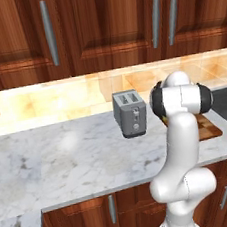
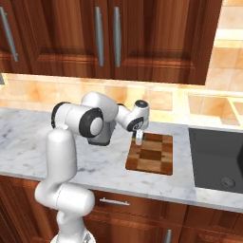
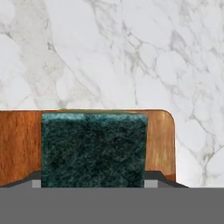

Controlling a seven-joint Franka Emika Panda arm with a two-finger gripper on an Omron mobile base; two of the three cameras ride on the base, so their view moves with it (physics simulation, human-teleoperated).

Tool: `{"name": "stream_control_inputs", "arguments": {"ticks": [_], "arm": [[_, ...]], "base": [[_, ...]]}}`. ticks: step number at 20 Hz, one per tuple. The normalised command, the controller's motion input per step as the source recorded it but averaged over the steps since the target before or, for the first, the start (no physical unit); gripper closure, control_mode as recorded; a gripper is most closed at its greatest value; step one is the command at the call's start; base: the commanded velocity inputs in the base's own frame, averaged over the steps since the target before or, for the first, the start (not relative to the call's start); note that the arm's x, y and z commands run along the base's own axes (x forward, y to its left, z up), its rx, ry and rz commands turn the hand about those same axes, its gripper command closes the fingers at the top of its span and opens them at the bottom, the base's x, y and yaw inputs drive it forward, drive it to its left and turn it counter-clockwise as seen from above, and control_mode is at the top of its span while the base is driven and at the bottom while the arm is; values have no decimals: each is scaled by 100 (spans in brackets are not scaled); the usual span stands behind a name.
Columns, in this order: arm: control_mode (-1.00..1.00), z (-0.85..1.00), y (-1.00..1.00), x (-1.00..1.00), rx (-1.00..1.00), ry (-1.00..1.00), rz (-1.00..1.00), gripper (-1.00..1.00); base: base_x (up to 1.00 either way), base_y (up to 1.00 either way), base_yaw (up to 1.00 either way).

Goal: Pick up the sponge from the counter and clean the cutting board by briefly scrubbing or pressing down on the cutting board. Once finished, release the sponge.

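No text, label, brand, number or sign is showing legibly anywhere in these pictures. The toaster (image 1: 130, 113) is carrying small dark dots on its front (controls by the look of them, not characters), and nothing on them is reading as a mark. The cutting board (image 2: 153, 154) is showing checkered grain alone, the sponge (image 3: 94, 148) is showing a plain dark green scrub face, and the counter (image 1: 66, 161) is showing grey veining that is forming no letters.
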Motion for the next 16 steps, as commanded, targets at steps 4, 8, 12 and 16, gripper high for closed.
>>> {"name": "stream_control_inputs", "arguments": {"ticks": [4,8,12,16], "arm": [[-100,-3,-19,24,-3,-2,2,100],[-100,-15,-17,8,-12,10,1,100],[-100,-2,-11,22,-19,33,0,100],[-100,-11,-18,14,-11,28,0,100]], "base": [[0,0,0],[0,0,0],[0,0,0],[0,0,0]]}}
